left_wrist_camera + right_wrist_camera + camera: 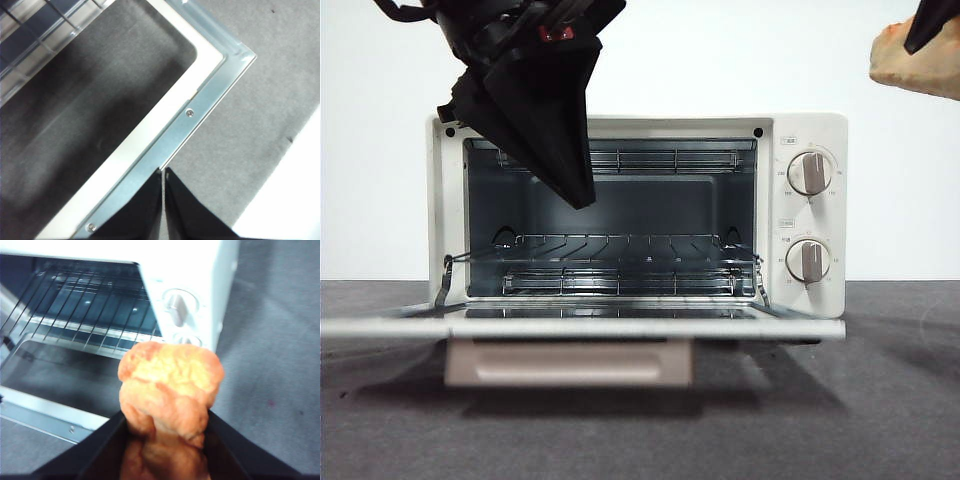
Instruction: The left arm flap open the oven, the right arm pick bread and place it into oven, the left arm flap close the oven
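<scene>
No readable text or labels.

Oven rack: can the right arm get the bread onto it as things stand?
Probably yes. The oven door lies flat open and the rack is bare. The right gripper holds the bread; the left gripper hangs before the opening's left part.

The oven (638, 215) stands on the table (880, 400), its door (580, 327) dropped flat toward the front; the rack (610, 250) lies inside; the knobs (810, 173) sit one above the other on its right; the bread (918, 60) hangs above and to the right.
</scene>
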You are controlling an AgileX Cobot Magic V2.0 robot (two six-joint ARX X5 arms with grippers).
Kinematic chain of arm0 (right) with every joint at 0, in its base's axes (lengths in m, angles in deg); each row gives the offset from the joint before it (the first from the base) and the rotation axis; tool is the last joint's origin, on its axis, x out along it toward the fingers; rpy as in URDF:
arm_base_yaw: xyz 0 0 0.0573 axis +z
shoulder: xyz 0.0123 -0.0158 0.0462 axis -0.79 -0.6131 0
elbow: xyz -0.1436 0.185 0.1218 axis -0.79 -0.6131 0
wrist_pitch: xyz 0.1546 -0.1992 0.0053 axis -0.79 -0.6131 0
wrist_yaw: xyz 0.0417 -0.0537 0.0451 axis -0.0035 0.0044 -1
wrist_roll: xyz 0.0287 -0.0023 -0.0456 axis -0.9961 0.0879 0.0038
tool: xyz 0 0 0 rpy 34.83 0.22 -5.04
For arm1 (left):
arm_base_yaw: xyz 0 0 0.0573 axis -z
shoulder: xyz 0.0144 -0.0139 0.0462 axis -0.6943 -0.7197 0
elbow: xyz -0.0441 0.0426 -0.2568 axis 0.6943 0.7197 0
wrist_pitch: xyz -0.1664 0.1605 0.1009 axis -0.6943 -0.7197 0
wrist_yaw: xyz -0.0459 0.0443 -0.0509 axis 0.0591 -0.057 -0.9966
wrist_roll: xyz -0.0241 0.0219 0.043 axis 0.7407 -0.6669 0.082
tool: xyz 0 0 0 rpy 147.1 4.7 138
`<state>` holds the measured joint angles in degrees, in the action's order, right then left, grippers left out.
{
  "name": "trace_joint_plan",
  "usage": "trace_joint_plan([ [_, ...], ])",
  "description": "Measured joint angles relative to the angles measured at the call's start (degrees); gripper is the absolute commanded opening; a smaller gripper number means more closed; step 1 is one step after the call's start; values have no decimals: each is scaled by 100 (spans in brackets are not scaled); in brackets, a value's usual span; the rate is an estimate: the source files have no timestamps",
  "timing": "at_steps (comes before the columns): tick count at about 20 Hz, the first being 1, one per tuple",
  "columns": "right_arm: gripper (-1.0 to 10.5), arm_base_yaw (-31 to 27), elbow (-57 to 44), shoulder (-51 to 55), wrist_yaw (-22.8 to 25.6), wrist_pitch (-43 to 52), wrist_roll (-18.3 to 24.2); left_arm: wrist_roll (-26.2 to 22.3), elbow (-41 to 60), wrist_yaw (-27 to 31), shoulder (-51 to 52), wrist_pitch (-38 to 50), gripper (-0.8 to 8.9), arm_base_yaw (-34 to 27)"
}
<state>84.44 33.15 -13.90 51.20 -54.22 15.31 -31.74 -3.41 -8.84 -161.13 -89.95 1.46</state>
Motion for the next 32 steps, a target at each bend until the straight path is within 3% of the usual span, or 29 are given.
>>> trace_joint_plan([
  [5,203,0,0,-11,-98,0,0,103,2,4,192,260,16,-44],
  [11,203,7,0,-39,-306,50,0,269,151,313,1338,470,16,-590],
  [18,203,44,0,-520,-754,468,-4,533,1690,323,3268,614,16,-1582],
  [24,203,551,0,-1084,-754,990,-63,761,2201,323,4570,251,16,-1998],
  [32,203,1054,0,-2293,-765,2258,-483,787,2221,341,4859,17,16,-2057],
])
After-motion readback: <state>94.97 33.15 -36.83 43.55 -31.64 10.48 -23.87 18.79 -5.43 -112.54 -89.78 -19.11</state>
